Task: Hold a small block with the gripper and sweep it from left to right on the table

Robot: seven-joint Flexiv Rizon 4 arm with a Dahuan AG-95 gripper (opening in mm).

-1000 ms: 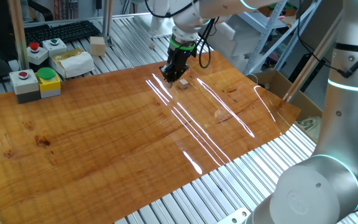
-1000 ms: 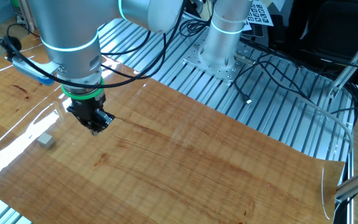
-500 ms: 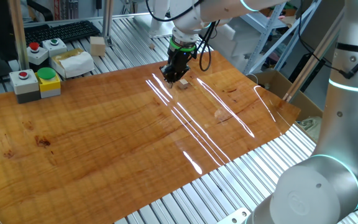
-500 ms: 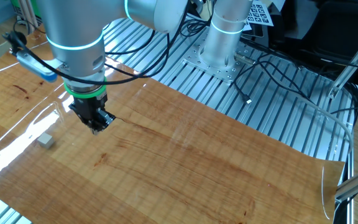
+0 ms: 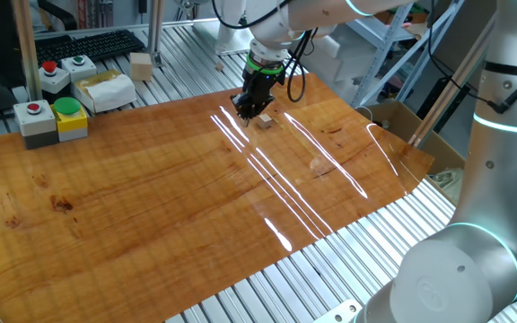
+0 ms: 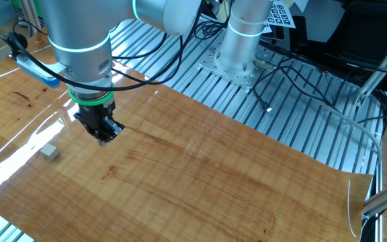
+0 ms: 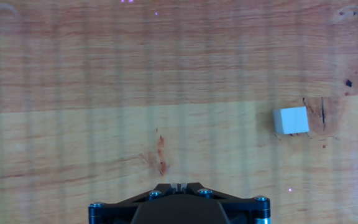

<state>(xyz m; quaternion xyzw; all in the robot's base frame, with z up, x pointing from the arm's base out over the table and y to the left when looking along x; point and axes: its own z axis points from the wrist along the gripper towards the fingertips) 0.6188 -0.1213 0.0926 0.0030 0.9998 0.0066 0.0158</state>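
Note:
The small block (image 5: 265,121) is a tiny pale cube lying loose on the glossy reddish-brown table (image 5: 169,188), near its far edge. My gripper (image 5: 251,109), a black claw under a green ring, hangs well above the board near the block, apart from it. Its jaws are shut with nothing between them. From the other fixed view the gripper (image 6: 105,138) is to the right of the block (image 6: 49,153), with bare wood between them. In the hand view the block (image 7: 291,120) lies off to the right of the shut fingertips (image 7: 179,185), next to a dark knot.
Grey button boxes (image 5: 39,119) (image 5: 68,72), a white packet (image 5: 106,90), a larger wooden cube (image 5: 141,65) and a keyboard (image 5: 88,45) stand on the ribbed aluminium frame (image 5: 294,287) behind the table's left. A second arm's column (image 5: 501,179) rises at the right. The arm base (image 6: 244,40) and cables (image 6: 294,81) are beyond the board.
The gripper has not moved in the other fixed view. The block has stayed where it was and the jaws have stayed shut.

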